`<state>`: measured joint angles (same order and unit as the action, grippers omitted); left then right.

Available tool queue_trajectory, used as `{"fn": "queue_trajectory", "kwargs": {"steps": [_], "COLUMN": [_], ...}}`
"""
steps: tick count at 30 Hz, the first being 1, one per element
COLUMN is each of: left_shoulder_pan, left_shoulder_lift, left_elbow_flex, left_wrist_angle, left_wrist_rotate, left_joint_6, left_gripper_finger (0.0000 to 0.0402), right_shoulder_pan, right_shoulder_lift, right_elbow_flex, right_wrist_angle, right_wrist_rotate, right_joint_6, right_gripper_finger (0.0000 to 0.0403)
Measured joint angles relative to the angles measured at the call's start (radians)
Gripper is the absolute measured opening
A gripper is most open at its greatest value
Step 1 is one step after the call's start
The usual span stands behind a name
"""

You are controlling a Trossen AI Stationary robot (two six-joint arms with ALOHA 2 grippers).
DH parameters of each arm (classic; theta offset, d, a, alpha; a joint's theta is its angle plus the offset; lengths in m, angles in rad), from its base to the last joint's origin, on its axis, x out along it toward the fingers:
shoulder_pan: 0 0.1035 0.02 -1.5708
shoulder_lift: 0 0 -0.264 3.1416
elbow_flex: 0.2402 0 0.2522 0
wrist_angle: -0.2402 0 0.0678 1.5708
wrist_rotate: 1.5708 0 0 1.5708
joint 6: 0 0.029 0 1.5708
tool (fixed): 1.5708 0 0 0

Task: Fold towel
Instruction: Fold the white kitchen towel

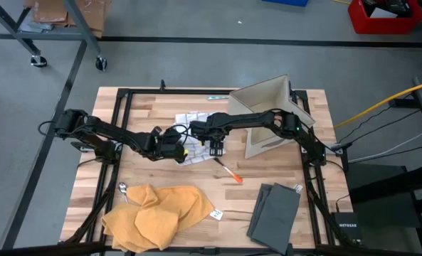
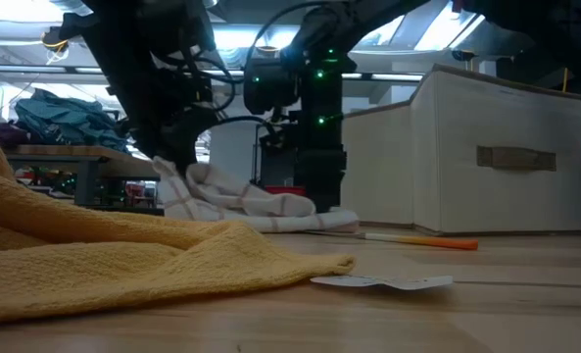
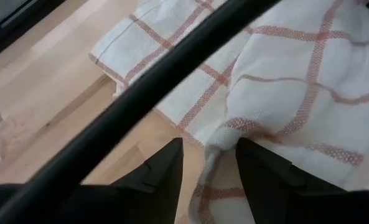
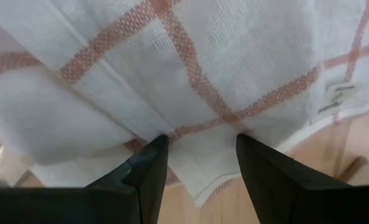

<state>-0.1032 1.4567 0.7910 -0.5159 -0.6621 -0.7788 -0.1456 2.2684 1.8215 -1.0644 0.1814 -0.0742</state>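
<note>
A white towel with red checks lies crumpled at the table's middle. In the low view its left end rises to my left gripper, which is part open around it; the rest rests on the wood. In the left wrist view a bunched fold sits between that gripper's fingers. My right gripper is open and points down at the towel's right part. Its fingertips stand at the cloth on either side of a red stripe. My left gripper has a bunched fold at the towel's edge between its two fingers, slanting down from the table's left. That end is raised off the wood and slack; the rest lies on the table. My right gripper's fingertips are at the towel's surface; whether they touch it I cannot tell.
A yellow cloth lies heaped at the near left, with a spoon beside it. An orange pen and a paper tag lie near the middle. A grey folded cloth is at the near right, a beige fabric box behind.
</note>
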Motion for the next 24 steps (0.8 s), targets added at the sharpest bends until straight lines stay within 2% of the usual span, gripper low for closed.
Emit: {"fn": "queue_trajectory", "kwargs": {"steps": [8,12,17,24], "left_shoulder_pan": [0.0,0.007,0.005,-0.049], "left_shoulder_lift": [-0.045,-0.121,-0.232,-0.289], "left_elbow_flex": [0.0,0.001,0.002,0.002], "left_wrist_angle": [0.005,0.006,0.005,0.005], "left_wrist_rotate": [-0.005,-0.02,-0.022,0.093], "left_joint_6": [-0.051,-0.042,0.032,0.135], "left_gripper_finger": [0.0141,0.0141,0.0141,0.0141], "right_shoulder_pan": [0.001,0.001,0.001,0.043], "right_shoulder_lift": [0.0,0.0,0.0,0.0], "right_elbow_flex": [0.104,0.2,0.326,0.397], "right_wrist_angle": [-0.046,-0.084,-0.177,-0.352], "right_wrist_rotate": [0.005,0.053,0.047,0.027], "right_joint_6": [-0.005,-0.012,-0.012,-0.003], "right_gripper_finger": [0.0195,0.0195,0.0195,0.0195]}}
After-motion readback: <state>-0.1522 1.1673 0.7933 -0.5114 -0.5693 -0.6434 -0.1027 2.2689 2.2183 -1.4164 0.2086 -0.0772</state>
